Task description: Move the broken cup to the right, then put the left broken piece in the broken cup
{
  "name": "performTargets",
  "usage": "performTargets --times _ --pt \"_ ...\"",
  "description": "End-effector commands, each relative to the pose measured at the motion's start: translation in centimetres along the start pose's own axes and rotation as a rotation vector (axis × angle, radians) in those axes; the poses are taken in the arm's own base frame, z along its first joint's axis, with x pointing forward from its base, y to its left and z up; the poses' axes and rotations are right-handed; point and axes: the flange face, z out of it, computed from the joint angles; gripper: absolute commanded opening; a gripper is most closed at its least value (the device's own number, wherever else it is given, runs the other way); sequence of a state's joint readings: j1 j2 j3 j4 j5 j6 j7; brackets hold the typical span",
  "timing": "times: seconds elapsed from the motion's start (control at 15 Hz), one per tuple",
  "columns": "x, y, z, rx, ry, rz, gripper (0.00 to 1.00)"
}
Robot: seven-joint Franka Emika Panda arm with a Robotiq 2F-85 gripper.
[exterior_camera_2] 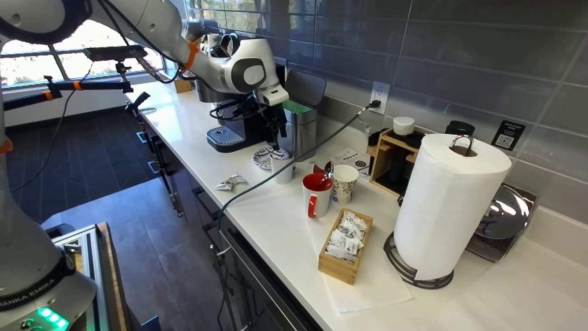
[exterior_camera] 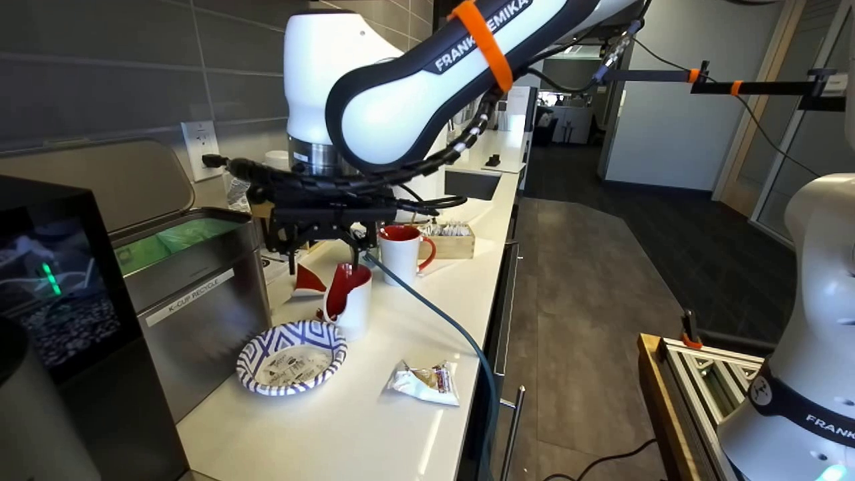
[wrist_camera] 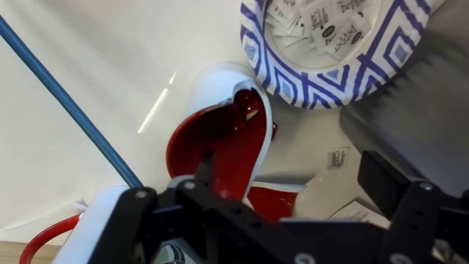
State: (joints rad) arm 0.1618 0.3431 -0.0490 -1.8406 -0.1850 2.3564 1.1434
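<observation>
The broken cup (exterior_camera: 354,310) stands on the counter, white outside and red inside, with a jagged broken rim; it also shows in an exterior view (exterior_camera_2: 281,174) and the wrist view (wrist_camera: 234,150). Dark red glossy bits lie inside it. A red broken piece with a white edge (wrist_camera: 274,200) lies on the counter beside the cup, also in an exterior view (exterior_camera: 308,279). A small dark red piece (wrist_camera: 274,131) shows by the cup's wall. My gripper (exterior_camera: 323,260) is open and empty above, one finger over the cup's opening, the other outside it beyond the red piece (wrist_camera: 293,176).
A blue-and-white plate (exterior_camera: 247,364) with pepper packets stands close to the cup. A steel recycle bin (exterior_camera: 200,327) stands beside it. An intact red-lined mug (exterior_camera_2: 317,197), paper cup (exterior_camera_2: 344,181) and blue cable (wrist_camera: 69,102) are near. A wrapped snack (exterior_camera: 424,382) lies toward the counter edge.
</observation>
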Motion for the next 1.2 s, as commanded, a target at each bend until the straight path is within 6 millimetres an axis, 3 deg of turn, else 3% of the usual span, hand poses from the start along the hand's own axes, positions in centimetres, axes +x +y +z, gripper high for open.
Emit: performTargets --times 0.0,0.33,0.47,0.8,0.87,0.93,1.13 --pt "-0.2 3.0 -3.1 0.089 -0.051 -0.135 1.00" --pt "-0.2 9.2 -7.0 0.096 -0.052 -0.429 1.00" --pt "-1.1 11.6 -9.1 0.131 -0.041 -0.534 1.00" --pt "-3.7 17.9 -14.4 0.234 0.024 -0.504 1.00" --pt "-4.0 18.4 -15.1 0.247 0.031 -0.488 1.00" --pt "-2.4 15.8 -14.2 0.199 0.009 -0.504 1.00" --pt "-2.7 16.5 -15.4 0.210 0.028 -0.501 1.00"
